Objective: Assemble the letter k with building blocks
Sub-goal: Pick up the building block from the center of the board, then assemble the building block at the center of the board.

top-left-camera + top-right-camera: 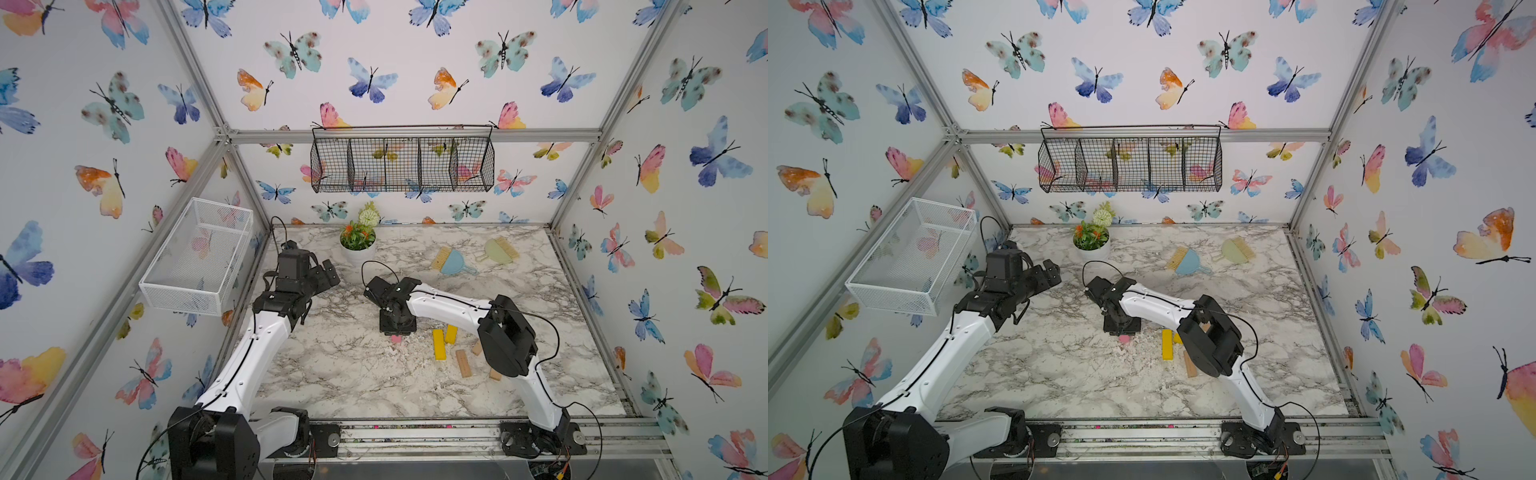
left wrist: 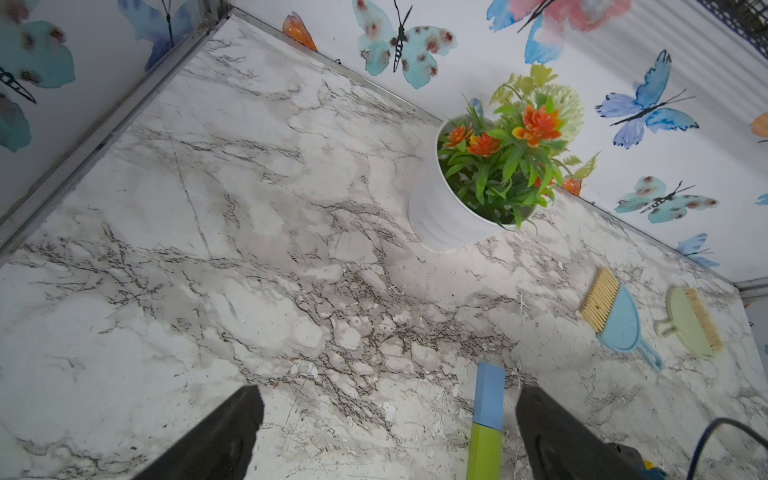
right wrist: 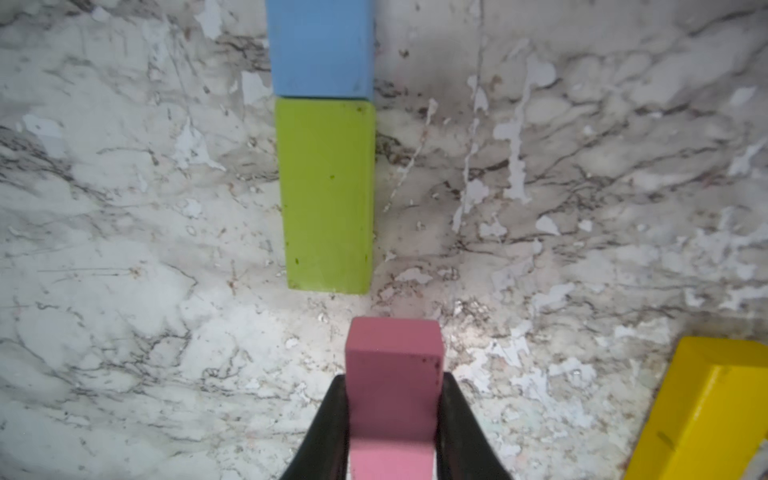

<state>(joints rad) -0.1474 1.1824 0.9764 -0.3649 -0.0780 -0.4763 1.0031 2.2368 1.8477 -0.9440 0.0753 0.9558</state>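
Right jaws are clamped on the pink block (image 3: 394, 365), gripping its two long sides. The block's free end sticks out past the fingertips (image 3: 332, 415). In the right wrist view that end sits just short of the green block (image 3: 328, 195) and a little off its line, with a gap between them. I cannot tell whether pink touches the bench (image 3: 124, 249).

Green lies flat, end to end with the blue block (image 3: 320, 48); the two touch and form one straight row.

In both top views the right arm hides that row. Only a pink tip shows under the wrist, at centre frame. Just right of it lie two yellow blocks (image 1: 439, 344), close together. Tan blocks (image 1: 463, 363) lie further right, partly under the elbow.

Left jaws stand wide apart, holding nothing, raised left of centre near the potted plant (image 1: 357, 243).

Toward the upper right of the bench lie a blue dustpan (image 1: 453, 262) and a green dustpan (image 1: 498, 251), well apart from the blocks.
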